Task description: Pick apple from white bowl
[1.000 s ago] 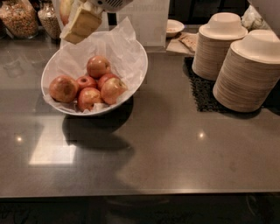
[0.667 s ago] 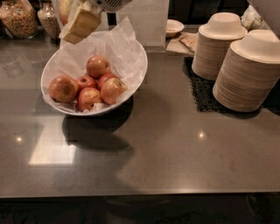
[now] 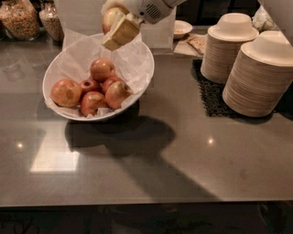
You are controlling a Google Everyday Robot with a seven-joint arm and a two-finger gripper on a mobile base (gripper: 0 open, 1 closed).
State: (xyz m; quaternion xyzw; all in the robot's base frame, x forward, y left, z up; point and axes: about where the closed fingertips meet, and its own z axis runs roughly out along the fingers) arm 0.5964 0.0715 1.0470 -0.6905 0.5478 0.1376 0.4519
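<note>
The white bowl [image 3: 142,59], lined with crinkled white paper, stands on the grey counter at the left. Several red-orange apples lie in it, among them one at the far side [image 3: 102,69] and one at the left [image 3: 66,92]. My gripper [image 3: 113,28] hangs above the bowl's far rim. It is shut on an apple [image 3: 111,17] with a pale yellow-green side, held clear of the bowl. A tan finger pad [image 3: 122,31] covers the apple's front. The white wrist [image 3: 149,9] reaches in from the top edge.
Two tall stacks of beige disposable bowls [image 3: 229,45] [image 3: 261,75] stand at the right on a black mat [image 3: 211,96]. A small cream dish [image 3: 182,28] sits behind. Glass jars [image 3: 18,18] stand at the back left. A white box [image 3: 158,34] is behind the bowl.
My gripper has moved to the right along the bowl's far rim, and the apple it holds now shows. The apples in the bowl have not moved.
</note>
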